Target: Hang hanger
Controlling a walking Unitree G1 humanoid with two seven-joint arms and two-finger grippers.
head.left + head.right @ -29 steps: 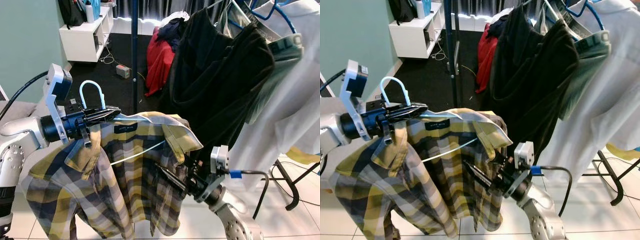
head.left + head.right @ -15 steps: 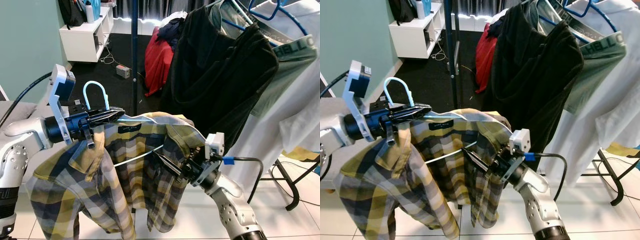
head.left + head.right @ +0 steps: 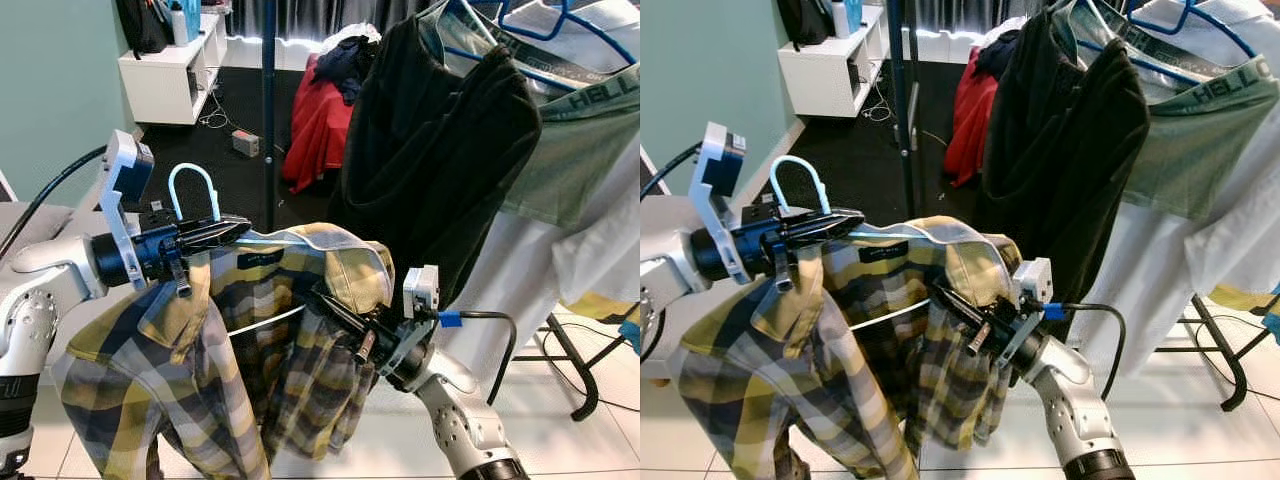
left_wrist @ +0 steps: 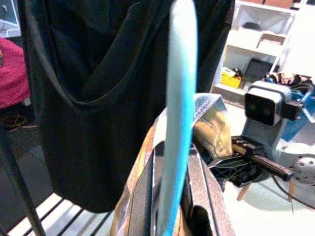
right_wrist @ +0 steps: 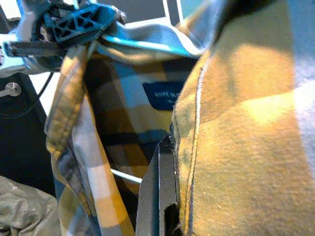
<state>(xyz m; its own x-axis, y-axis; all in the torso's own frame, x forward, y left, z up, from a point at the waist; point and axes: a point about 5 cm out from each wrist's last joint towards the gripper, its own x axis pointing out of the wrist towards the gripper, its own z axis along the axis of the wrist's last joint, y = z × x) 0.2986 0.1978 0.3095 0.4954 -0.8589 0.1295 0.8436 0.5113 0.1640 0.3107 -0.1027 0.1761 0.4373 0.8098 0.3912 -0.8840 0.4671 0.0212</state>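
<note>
While the left claw [image 3: 225, 232] is clenched on the neck of the light blue hanger [image 3: 192, 190], just below its upstanding hook, the plaid shirt [image 3: 190, 360] draped over that hanger hangs low in front of the robot, well short of the crowded rack where the black garment [image 3: 430, 160] and the grey-green tee [image 3: 585, 150] already hang. The right claw [image 3: 335, 310] is pushed into the shirt's far shoulder under the folded collar; its fingers are in plain view against the cloth and I cannot tell whether they are pinching it or merely propping it up. The likeliest slip, as I judge it, is the shirt sliding off that far shoulder: the fabric there is bunched and bulging instead of sitting flat on the hanger's arm, and a tug from the right arm while the left lifts could drag it free (the white crossbar [image 3: 262, 320] already shows bare between the open fronts). A second risk is the hook twisting in the left grip as it rises, so it meets the rail sideways or snags the blue hangers [image 3: 545, 20] packed there. The dark pole [image 3: 268, 110] stands close behind the left claw and could catch the hook. As for containers, the white shelf unit [image 3: 175, 70] by the wall holds bottles and a dark bag on top; what its cubbies contain is too small to tell.
</note>
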